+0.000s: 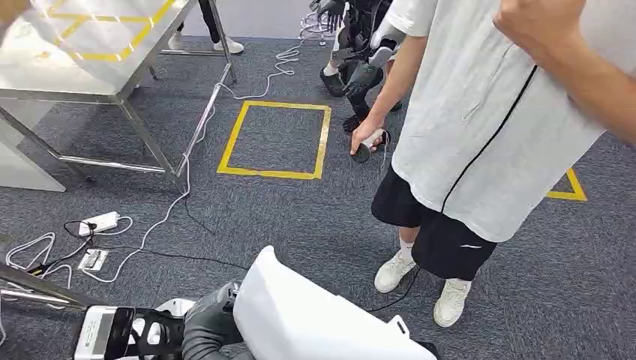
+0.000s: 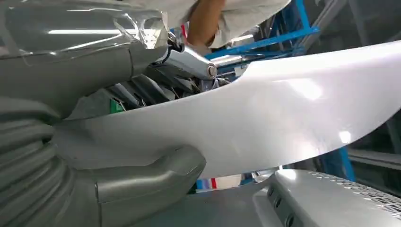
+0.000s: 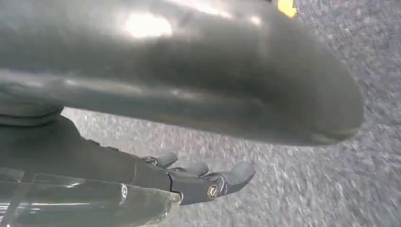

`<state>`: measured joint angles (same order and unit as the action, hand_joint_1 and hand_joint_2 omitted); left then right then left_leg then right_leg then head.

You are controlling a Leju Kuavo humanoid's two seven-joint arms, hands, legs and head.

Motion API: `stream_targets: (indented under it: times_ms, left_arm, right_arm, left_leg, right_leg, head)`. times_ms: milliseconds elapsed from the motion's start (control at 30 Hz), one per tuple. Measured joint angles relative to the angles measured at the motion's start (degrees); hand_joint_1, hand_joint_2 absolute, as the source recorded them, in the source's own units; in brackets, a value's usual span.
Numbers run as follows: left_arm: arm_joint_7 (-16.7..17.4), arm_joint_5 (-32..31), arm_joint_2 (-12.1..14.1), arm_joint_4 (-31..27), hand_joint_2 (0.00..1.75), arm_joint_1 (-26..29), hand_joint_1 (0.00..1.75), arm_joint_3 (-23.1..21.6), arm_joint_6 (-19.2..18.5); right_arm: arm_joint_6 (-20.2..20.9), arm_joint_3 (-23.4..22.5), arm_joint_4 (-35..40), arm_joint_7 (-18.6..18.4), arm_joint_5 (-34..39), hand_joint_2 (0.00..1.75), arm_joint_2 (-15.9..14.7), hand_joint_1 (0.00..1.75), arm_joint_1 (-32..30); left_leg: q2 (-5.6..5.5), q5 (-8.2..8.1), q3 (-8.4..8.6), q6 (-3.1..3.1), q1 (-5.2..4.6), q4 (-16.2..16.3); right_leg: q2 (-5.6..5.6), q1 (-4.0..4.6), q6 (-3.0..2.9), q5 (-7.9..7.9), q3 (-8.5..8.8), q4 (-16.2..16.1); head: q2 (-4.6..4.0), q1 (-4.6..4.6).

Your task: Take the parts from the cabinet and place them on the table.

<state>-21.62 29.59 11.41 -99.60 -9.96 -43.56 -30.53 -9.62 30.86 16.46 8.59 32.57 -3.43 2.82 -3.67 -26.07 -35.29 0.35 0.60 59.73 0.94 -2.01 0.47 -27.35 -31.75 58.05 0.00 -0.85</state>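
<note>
A: How is the left robot hand [image 2: 118, 156] doing?

B: It holds the white part [image 2: 265, 118], a broad curved panel. In the left wrist view the thick thumb presses one face and the darker fingers [image 2: 142, 90] sit behind the other, so the panel is pinched near one edge. In the head view the same part [image 1: 315, 315] sits low in front of the body, sticking out well past the hand.

A: And the right robot hand [image 3: 198, 179]?

B: It hangs over the grey carpet [image 3: 307, 189] with nothing in it. The fingers lie fairly straight and slightly apart, so I'd call it open.

A: So the step is the carry?

B: I'd judge so: the part is out of the cabinet and not yet set down. The worktop [image 1: 82, 45] with yellow tape stands well off to the robot's left.

A: What makes it go well?

B: Keep the pinch firm, since a long panel held by one edge will want to swing. Turn slowly; a person [image 1: 480, 120] stands close on the right, and cables [image 1: 180, 187] trail over the carpet between here and the worktop legs. Lay it flat, then release.
</note>
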Motion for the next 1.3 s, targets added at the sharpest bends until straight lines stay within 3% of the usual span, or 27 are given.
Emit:
stream_targets:
  times_ms: [33, 100, 133, 167, 200, 267, 300, 333, 433, 467, 500, 567, 633, 667, 700, 767, 800, 867, 933, 967, 1000, 1033, 1100, 1167, 1200, 1267, 1300]
  left_arm:
    - [0.0, 0.02, 0.04, 0.0, 1.75, 0.0, 1.75, 0.04, 0.0]
    - [-0.04, 0.15, 0.04, 0.13, 1.75, 0.07, 1.75, 0.0, 0.04]
    - [-0.09, 0.22, 0.11, 0.26, 1.75, 0.17, 1.75, 0.0, 0.04]
    - [-0.11, 0.28, 0.15, 0.39, 1.75, 0.24, 1.75, 0.0, 0.07]
    - [-0.15, 0.33, 0.2, 0.42, 1.75, 0.24, 1.75, 0.0, 0.07]
    - [-0.28, 0.37, 0.2, 0.42, 1.75, 0.21, 1.75, 0.0, 0.09]
    - [-0.37, 0.39, 0.2, 0.42, 1.75, 0.17, 1.75, 0.02, 0.11]
    - [-0.39, 0.41, 0.2, 0.44, 1.75, 0.2, 1.75, 0.02, 0.15]
    - [-0.55, 0.46, 0.33, 0.44, 1.75, 0.23, 1.75, 0.04, 0.15]
    - [-0.66, 0.48, 0.28, 0.39, 1.75, 0.24, 1.75, 0.07, 0.15]
    - [-0.7, 0.55, 0.24, 0.42, 1.75, 0.27, 1.75, 0.07, 0.13]
    - [-0.7, 0.57, 0.0, 0.46, 1.75, 0.1, 1.75, 0.0, 0.13]
    - [-0.7, 0.55, -0.07, 0.7, 1.75, 0.23, 1.75, -0.11, 0.15]
    - [-0.7, 0.55, -0.09, 0.83, 1.75, 0.28, 1.75, -0.15, 0.15]
    - [-0.7, 0.55, -0.09, 0.94, 1.75, 0.3, 1.75, -0.22, 0.13]
    - [-0.72, 0.57, -0.09, 0.94, 1.75, 0.29, 1.75, -0.35, 0.07]
    - [-0.81, 0.59, -0.09, 0.94, 1.75, 0.3, 1.75, -0.42, 0.07]
    - [-0.96, 0.59, -0.07, 0.94, 1.75, 0.28, 1.75, -0.5, 0.04]
    - [-1.11, 0.61, -0.02, 0.94, 1.75, 0.36, 1.75, -0.5, 0.04]
    - [-1.12, 0.59, 0.0, 0.94, 1.75, 0.42, 1.75, -0.5, 0.04]
    - [-1.16, 0.59, 0.02, 0.92, 1.75, 0.41, 1.75, -0.48, 0.04]
    - [-1.18, 0.59, 0.04, 0.92, 1.75, 0.39, 1.75, -0.48, 0.04]
    - [-1.2, 0.59, 0.04, 0.94, 1.75, 0.53, 1.75, -0.48, 0.0]
    - [-1.2, 0.59, 0.17, 0.94, 1.75, 0.89, 1.75, -0.48, -0.13]
    - [-1.2, 0.59, 0.26, 0.94, 1.75, 1.06, 1.75, -0.48, -0.13]
    - [-1.2, 0.59, 0.35, 0.92, 1.75, 1.04, 1.75, -0.46, -0.31]
    - [-1.22, 0.59, 0.35, 0.92, 1.75, 1.0, 1.75, -0.42, -0.31]
  right_arm:
    - [0.0, 0.0, 0.0, -0.02, -0.07, 0.0, -0.02, 0.0, -0.07]
    - [0.0, 0.0, -0.02, -0.02, -0.07, 0.0, -0.06, 0.0, -0.42]
    - [0.0, 0.0, -0.09, -0.04, -0.09, 0.0, -0.13, 0.0, -0.49]
    - [0.0, 0.0, -0.11, -0.04, -0.13, 0.0, -0.13, 0.0, -0.47]
    - [0.0, 0.0, -0.11, -0.04, -0.15, 0.0, -0.13, 0.0, -0.38]
    - [0.0, 0.0, -0.11, -0.07, -0.35, 0.0, -0.04, 0.0, -0.3]
    - [0.0, 0.0, -0.11, -0.07, -0.37, 0.0, 0.07, 0.0, -0.27]
    - [0.0, 0.0, -0.11, -0.07, -0.41, 0.0, 0.13, 0.0, -0.07]
    - [0.07, 0.0, -0.13, -0.18, -0.28, 0.0, 0.39, 0.0, 0.06]
    - [0.11, 0.0, -0.11, -0.17, -0.2, 0.0, 0.37, 0.0, 0.04]
    - [0.15, 0.0, -0.13, -0.17, -0.11, 0.0, 0.26, 0.0, -0.07]
    - [0.2, 0.02, -0.22, -0.15, -0.11, 0.0, 0.17, 0.0, -0.05]
    - [0.2, 0.0, -0.33, -0.2, -0.04, 0.0, -0.11, 0.0, -0.44]
    - [0.2, 0.02, -0.35, -0.2, -0.04, 0.0, -0.2, 0.0, -0.6]
    - [0.22, 0.02, -0.39, -0.22, -0.04, 0.0, -0.26, 0.0, -0.66]
    - [0.44, 0.02, -0.39, -0.2, -0.2, 0.0, -0.39, 0.0, -0.58]
    - [0.61, 0.02, -0.39, -0.2, -0.42, 0.0, -0.39, 0.0, -0.54]
    - [0.87, 0.04, -0.44, -0.2, -0.87, 0.0, -0.39, 0.0, -0.67]
    - [1.05, 0.11, -0.55, -0.44, -1.2, 0.0, -0.5, 0.0, -0.74]
    - [1.09, 0.18, -0.57, -0.44, -1.31, 0.0, -0.5, 0.0, -0.63]
    - [1.09, 0.22, -0.57, -0.44, -1.4, 0.0, -0.57, 0.0, -0.51]
    - [1.09, 0.22, -0.57, -0.44, -1.44, 0.0, -0.61, 0.0, -0.49]
    - [1.14, 0.26, -0.63, -0.44, -1.44, 0.0, -0.61, 0.0, -0.59]
    - [1.14, 0.26, -0.72, -0.44, -1.44, 0.0, -0.61, 0.0, -0.65]
    - [1.14, 0.26, -0.72, -0.44, -1.44, 0.0, -0.61, 0.0, -0.64]
    - [1.14, 0.26, -0.72, -0.44, -1.44, 0.0, -0.61, 0.0, -0.58]
    - [1.14, 0.26, -0.72, -0.42, -1.44, 0.0, -0.52, 0.0, -0.56]
  left_leg:
    - [2.01, -2.08, -1.87, -0.21, 0.06, 3.72]
    - [3.42, -6.25, -7.16, -0.33, 0.19, 13.67]
    - [3.45, -6.71, -8.9, -0.25, 0.18, 16.63]
    - [3.47, -5.84, -8.91, -0.03, 0.17, 16.26]
    - [3.61, -3.91, -7.58, 0.33, 0.09, 13.39]
    - [4.8, 1.1, -1.64, 1.64, -0.56, 2.34]
    - [5.66, 1.21, 0.09, 2.18, -1.08, -1.03]
    - [5.57, 1.29, 0.16, 2.38, -1.26, -0.79]
    - [5.04, 1.33, 0.14, 2.98, -1.68, -1.61]
    - [4.55, 2.25, 1.54, 3.26, -0.91, -3.63]
    - [4.48, 2.55, 2.29, 3.26, -0.93, -4.55]
    - [4.03, 2.66, 2.52, 3.51, -0.76, -4.81]
    - [3.17, 2.57, 2.46, 3.47, -0.77, -4.78]
    - [2.73, 2.48, 2.51, 3.33, -0.73, -4.74]
    - [2.41, 2.39, 2.6, 3.18, -0.61, -4.69]
    - [1.76, 1.93, 2.69, 2.44, -0.31, -4.03]
    - [1.07, 1.51, 2.45, 1.81, -0.27, -3.33]
    - [0.79, 1.0, 2.04, 1.01, -0.57, -2.72]
    - [0.42, 1.17, 1.91, 0.67, -0.25, -2.84]
    - [0.27, 0.95, 1.77, 0.47, 0.0, -2.52]
    - [1.48, 0.26, 1.46, 0.21, 0.02, -1.51]
    - [2.62, -1.59, 0.17, -0.02, 0.0, 1.39]
    - [3.3, -6.3, -5.04, -0.23, 0.1, 11.62]
    - [3.34, -7.34, -8.08, -0.14, 0.09, 16.95]
    - [3.37, -5.88, -7.52, 0.17, 0.05, 15.38]
    - [4.34, -0.86, -2.76, 1.23, -0.28, 5.98]
    - [6.66, 1.3, 0.29, 2.18, -0.87, 0.36]
  right_leg:
    - [-0.53, 0.25, -0.23, -0.15, 0.1, 0.0]
    - [-2.05, 0.94, -0.58, -0.39, 0.11, 0.02]
    - [-2.89, 1.21, -0.74, -0.51, 0.12, 0.02]
    - [-3.54, 1.45, -0.85, -0.61, 0.19, 0.02]
    - [-4.18, 1.67, -1.02, -0.74, 0.32, 0.02]
    - [-4.96, 1.96, -1.08, -1.13, 0.91, 0.01]
    - [-5.22, 1.93, -0.98, -1.29, 1.08, -0.04]
    - [-5.58, 2.33, -0.69, -1.39, 1.01, -0.14]
    - [-6.47, 1.99, -0.21, -1.32, 1.38, -0.74]
    - [-6.46, 2.46, 0.1, -1.63, 1.32, -0.89]
    - [-4.48, 2.14, 0.12, -2.13, 1.1, 0.53]
    - [-1.56, 1.74, -0.35, -5.26, -2.96, 8.37]
    - [-1.19, 1.33, -0.05, -7.57, -7.78, 16.45]
    - [-1.19, 1.09, 0.54, -7.13, -8.59, 17.01]
    - [-1.19, 0.76, 1.39, -5.65, -7.88, 14.71]
    - [-1.13, 0.1, 3.29, -0.86, -3.08, 3.96]
    - [0.47, -0.49, 3.82, 0.57, -1.16, -0.48]
    - [0.2, 0.15, 2.04, 0.59, -0.9, 0.0]
    - [-0.36, 0.57, 1.17, 0.56, -0.91, 0.02]
    - [-0.74, 0.07, 0.68, 0.73, -0.83, -0.15]
    - [-1.02, 0.13, 0.42, 0.78, -0.71, -0.17]
    - [-1.33, 0.29, 0.05, 0.56, -0.6, -0.17]
    - [-2.3, 0.78, -0.27, 0.35, -0.56, -0.16]
    - [-3.28, 1.19, -0.5, 0.18, -0.51, -0.15]
    - [-3.78, 1.36, -0.64, 0.07, -0.34, -0.15]
    - [-4.77, 1.67, -0.97, -0.22, 0.19, -0.16]
    - [-5.21, 1.74, -0.92, -0.45, 0.51, -0.21]
  head:
    - [0.0, -0.24]
    - [0.0, -0.22]
    - [0.0, -0.22]
    - [0.0, -0.22]
    - [0.0, -0.24]
    - [0.0, -0.22]
    - [0.0, -0.13]
    - [0.0, 0.09]
    - [0.0, -0.17]
    - [0.0, -0.15]
    - [0.0, 0.05]
    - [0.0, 0.24]
    - [0.0, 0.22]
    - [0.0, 0.31]
    - [0.0, 0.24]
    - [0.0, 0.26]
    - [0.0, 0.33]
    - [0.0, 0.24]
    - [0.0, 0.2]
    - [0.0, 0.18]
    - [0.0, 0.15]
    - [0.0, -0.04]
    - [0.0, -0.04]
    - [0.0, -0.04]
    - [0.0, -0.02]
    - [0.0, -0.04]
    - [0.0, -0.02]
